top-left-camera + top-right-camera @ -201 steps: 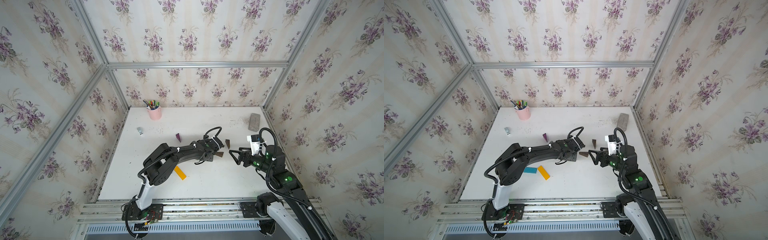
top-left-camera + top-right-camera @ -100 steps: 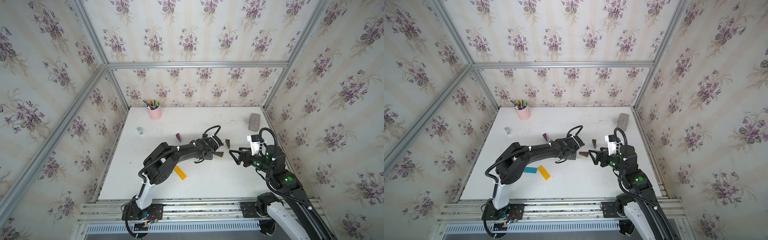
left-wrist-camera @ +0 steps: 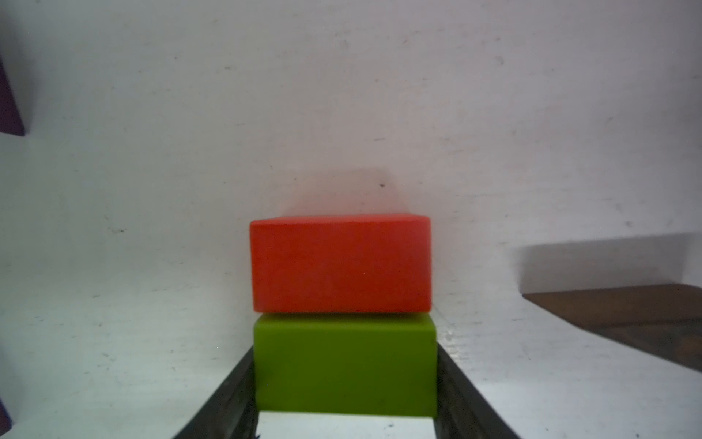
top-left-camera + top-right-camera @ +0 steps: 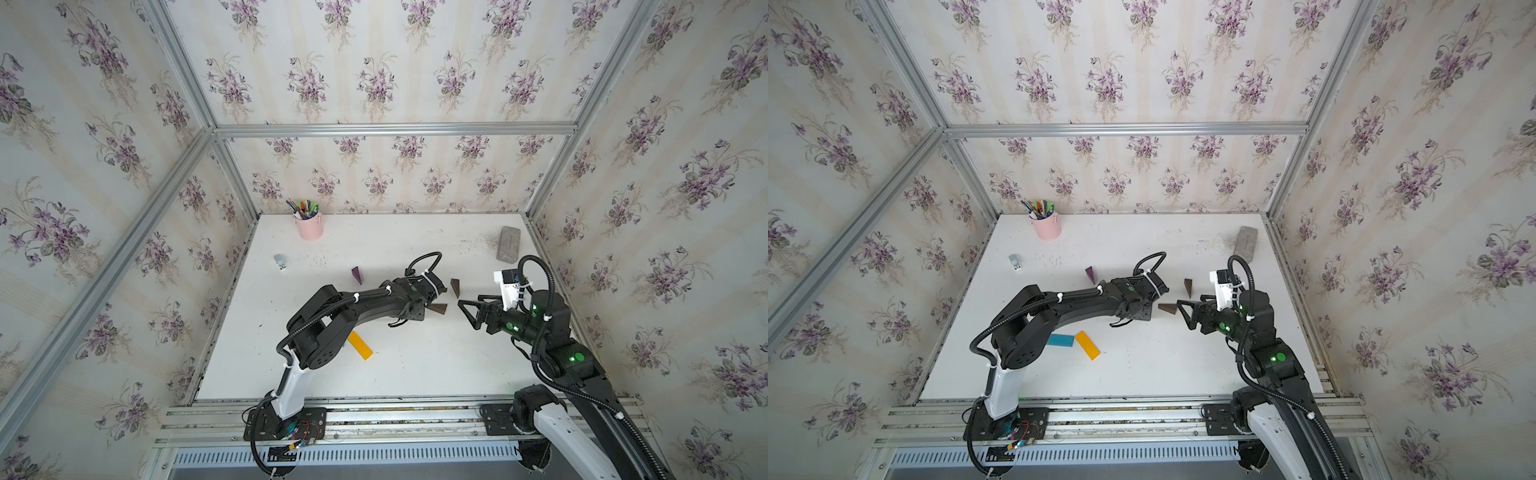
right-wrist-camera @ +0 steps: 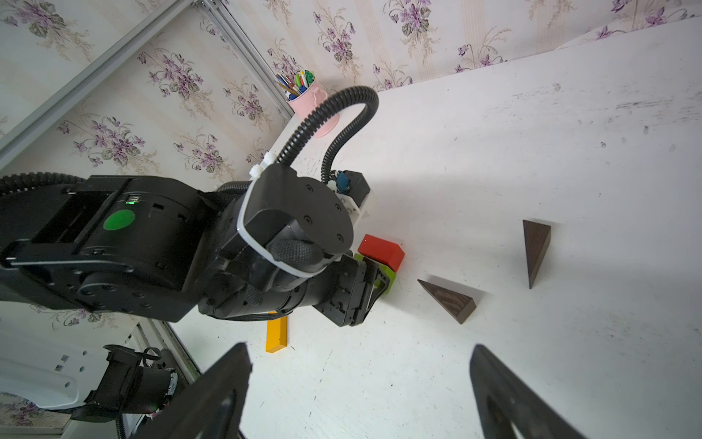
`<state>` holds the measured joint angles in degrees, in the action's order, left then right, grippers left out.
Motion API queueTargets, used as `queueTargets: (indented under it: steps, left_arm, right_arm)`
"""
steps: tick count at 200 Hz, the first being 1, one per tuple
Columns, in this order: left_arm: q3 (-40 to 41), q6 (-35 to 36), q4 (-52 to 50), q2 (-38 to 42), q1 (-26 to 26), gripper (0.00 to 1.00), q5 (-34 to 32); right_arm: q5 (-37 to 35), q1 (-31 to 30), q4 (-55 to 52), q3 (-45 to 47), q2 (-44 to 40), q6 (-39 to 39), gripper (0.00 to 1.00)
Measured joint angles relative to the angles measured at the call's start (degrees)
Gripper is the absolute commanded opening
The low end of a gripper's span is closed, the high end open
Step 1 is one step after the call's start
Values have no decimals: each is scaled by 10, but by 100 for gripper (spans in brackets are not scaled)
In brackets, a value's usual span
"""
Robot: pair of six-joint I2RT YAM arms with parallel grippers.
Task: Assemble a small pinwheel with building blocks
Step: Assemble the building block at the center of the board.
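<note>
The left arm [image 4: 357, 305] stretches low across the middle of a top view, elbow bent, wrist close over the scuffed white bench [image 4: 415, 370]. The left tool [image 3: 343, 357] is closed on the green block [image 3: 343, 376], its black fingers [image 3: 231, 395] flush against both ends. The red block [image 3: 340, 266] lies touching the green one's far face; both are matte, square-edged bars. The right arm [image 4: 552, 332] reaches in from the lower right, its right tool [image 5: 359, 347] spread wide with nothing between its fingers. A wood-grained brown wedge [image 5: 450, 300] lies just beyond the blocks, and a second brown wedge [image 5: 535, 247] lies apart from it. The yellow bar [image 4: 1088, 345] and blue bar [image 4: 1059, 340] lie just beside each other at lower centre.
</note>
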<state>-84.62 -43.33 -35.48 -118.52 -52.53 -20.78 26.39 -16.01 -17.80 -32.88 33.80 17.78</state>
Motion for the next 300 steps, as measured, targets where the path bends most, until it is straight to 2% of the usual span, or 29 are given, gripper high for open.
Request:
queueTargets:
  steps: [164, 175, 192, 217, 252, 300]
  left_arm:
    - [-16, 7, -11, -9, 2, 62, -2]
    - [-16, 7, -11, -10, 2, 64, -2]
    - [-18, 9, -13, -11, 2, 74, -2]
    - [-18, 9, -13, -11, 2, 79, -5]
    - [-18, 9, -13, -6, 2, 83, -8]
    - [-17, 9, -13, 7, -2, 83, -14]
  right_arm:
    - [2, 0, 0, 0, 0, 0, 91]
    - [2, 0, 0, 0, 0, 0, 91]
    - [2, 0, 0, 0, 0, 0, 91]
    - [2, 0, 0, 0, 0, 0, 91]
    - [4, 0, 0, 0, 0, 0, 91]
    - [4, -1, 0, 0, 2, 0, 91]
